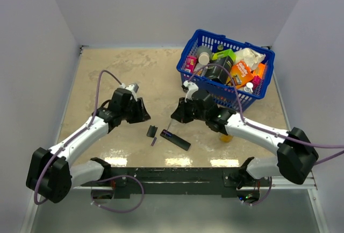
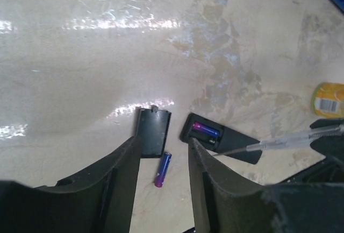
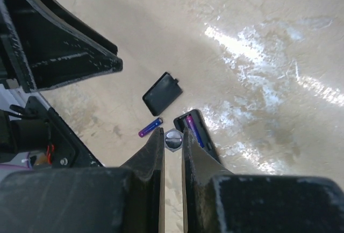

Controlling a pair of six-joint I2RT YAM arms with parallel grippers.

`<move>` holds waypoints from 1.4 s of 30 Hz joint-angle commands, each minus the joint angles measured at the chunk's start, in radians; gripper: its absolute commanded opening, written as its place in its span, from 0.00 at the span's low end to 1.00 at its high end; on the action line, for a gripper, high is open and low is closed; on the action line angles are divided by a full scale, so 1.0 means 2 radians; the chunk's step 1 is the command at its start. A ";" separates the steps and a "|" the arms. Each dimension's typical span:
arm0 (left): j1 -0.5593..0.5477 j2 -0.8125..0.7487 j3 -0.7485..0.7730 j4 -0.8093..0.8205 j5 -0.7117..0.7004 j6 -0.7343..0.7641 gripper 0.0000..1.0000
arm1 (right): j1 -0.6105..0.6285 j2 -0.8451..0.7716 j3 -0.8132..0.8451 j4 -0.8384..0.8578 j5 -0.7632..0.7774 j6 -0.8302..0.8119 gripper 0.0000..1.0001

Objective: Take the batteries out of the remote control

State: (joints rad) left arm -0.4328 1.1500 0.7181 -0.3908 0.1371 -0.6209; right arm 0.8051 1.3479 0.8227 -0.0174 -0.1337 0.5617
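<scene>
Right gripper [image 3: 172, 136] pinches grey stick [image 2: 279, 142]; left gripper [image 2: 164, 142] spread

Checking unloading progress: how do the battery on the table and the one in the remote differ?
The loose battery lies on the table beside the cover; the seated battery sits in the remote control's recess. The loose battery lies roughly crosswise to the seated battery. Both are slim, purplish.
</scene>
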 commanded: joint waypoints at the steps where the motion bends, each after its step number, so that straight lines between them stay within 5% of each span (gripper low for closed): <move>1: 0.002 -0.004 -0.019 0.049 0.085 0.011 0.46 | 0.000 -0.035 -0.007 0.025 0.035 -0.061 0.00; 8: 0.000 0.028 -0.056 0.109 0.151 0.000 0.41 | 0.001 -0.041 -0.012 0.056 0.056 -0.076 0.00; 19: -0.050 0.075 -0.057 0.142 0.123 -0.010 0.35 | 0.001 -0.034 -0.027 0.078 0.035 -0.096 0.00; 42: -0.069 0.133 -0.040 0.165 0.116 -0.022 0.27 | 0.001 -0.024 -0.062 0.111 0.031 -0.108 0.00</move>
State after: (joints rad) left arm -0.5591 1.3979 0.6117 -0.1139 0.3706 -0.6537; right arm 0.8051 1.3025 0.7078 0.1452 -0.0559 0.3637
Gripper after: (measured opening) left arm 0.279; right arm 0.111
